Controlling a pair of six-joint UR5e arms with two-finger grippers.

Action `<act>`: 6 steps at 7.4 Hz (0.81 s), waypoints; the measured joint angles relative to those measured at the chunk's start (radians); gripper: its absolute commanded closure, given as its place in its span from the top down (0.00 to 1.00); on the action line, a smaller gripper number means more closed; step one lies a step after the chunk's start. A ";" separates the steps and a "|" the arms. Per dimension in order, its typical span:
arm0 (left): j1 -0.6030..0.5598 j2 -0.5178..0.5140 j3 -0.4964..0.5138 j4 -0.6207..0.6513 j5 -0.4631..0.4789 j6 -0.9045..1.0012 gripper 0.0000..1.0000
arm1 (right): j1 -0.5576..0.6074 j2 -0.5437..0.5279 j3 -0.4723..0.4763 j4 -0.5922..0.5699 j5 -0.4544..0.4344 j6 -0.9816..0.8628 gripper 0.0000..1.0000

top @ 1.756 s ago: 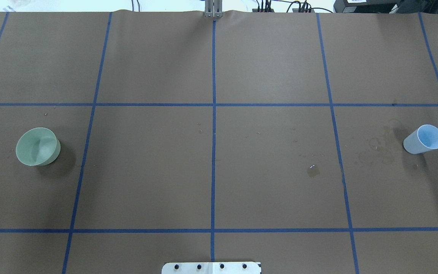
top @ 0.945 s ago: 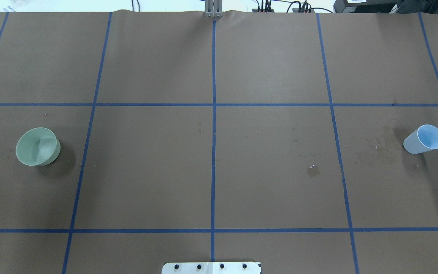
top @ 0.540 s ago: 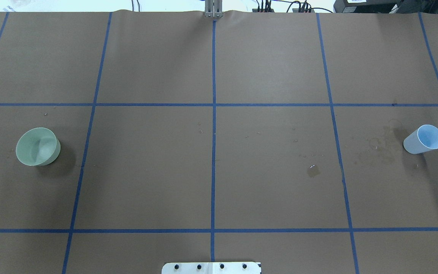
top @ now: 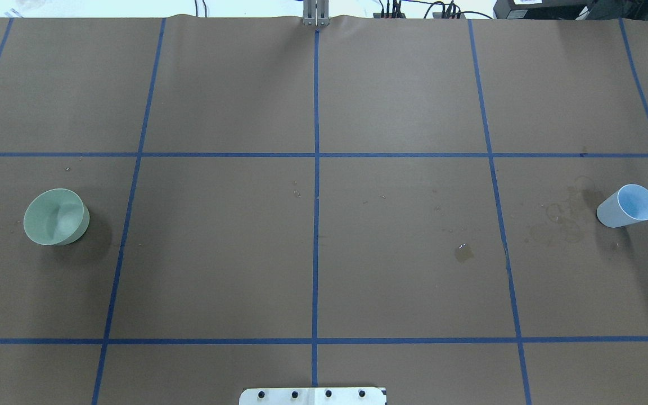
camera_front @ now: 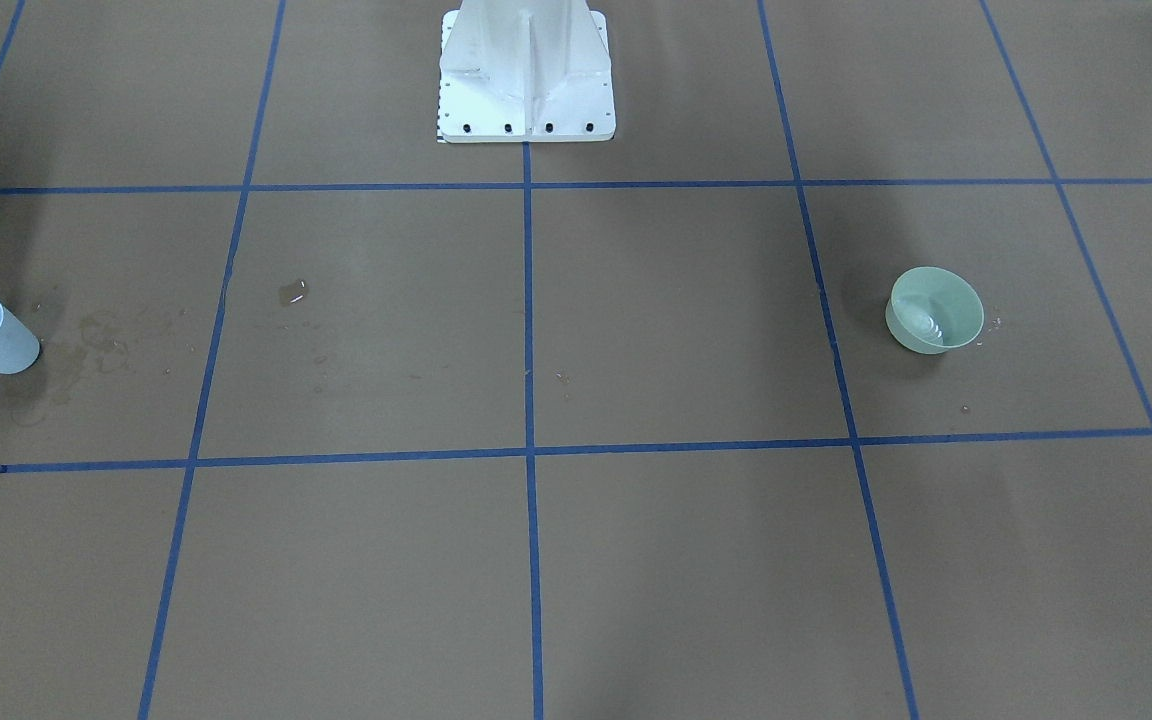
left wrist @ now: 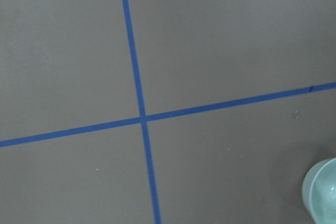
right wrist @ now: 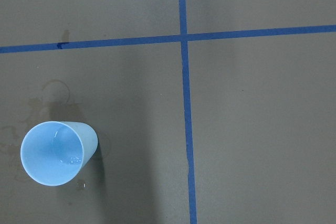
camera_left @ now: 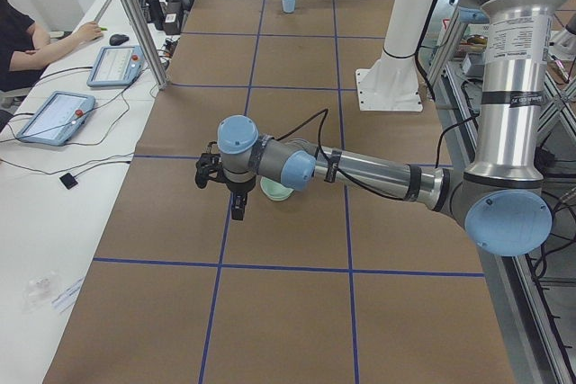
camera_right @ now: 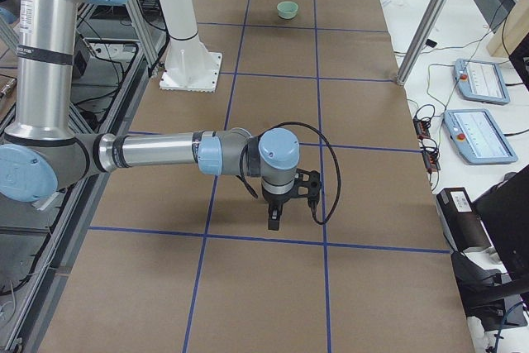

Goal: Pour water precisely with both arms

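Well apart, blue cup (top: 626, 206) and green bowl (top: 55, 216), both upright.

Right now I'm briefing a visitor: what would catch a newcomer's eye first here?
A pale blue cup stands at the right end of the table, wet stains beside it. A green bowl sits at the left end, the left arm stretched out by it.
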 measured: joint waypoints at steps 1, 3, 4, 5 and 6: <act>0.055 0.002 0.030 -0.122 0.001 -0.163 1.00 | 0.000 0.000 0.001 0.000 0.000 0.000 0.99; 0.166 0.009 0.080 -0.303 0.010 -0.383 1.00 | 0.000 0.002 0.003 0.000 0.000 0.000 0.99; 0.220 0.017 0.088 -0.335 0.029 -0.425 1.00 | 0.000 0.004 0.002 0.001 0.000 0.001 0.99; 0.269 0.022 0.090 -0.354 0.063 -0.456 1.00 | 0.000 0.006 0.002 0.001 -0.001 0.001 0.99; 0.310 0.025 0.091 -0.370 0.094 -0.479 1.00 | 0.000 0.006 0.003 0.001 -0.001 0.001 0.99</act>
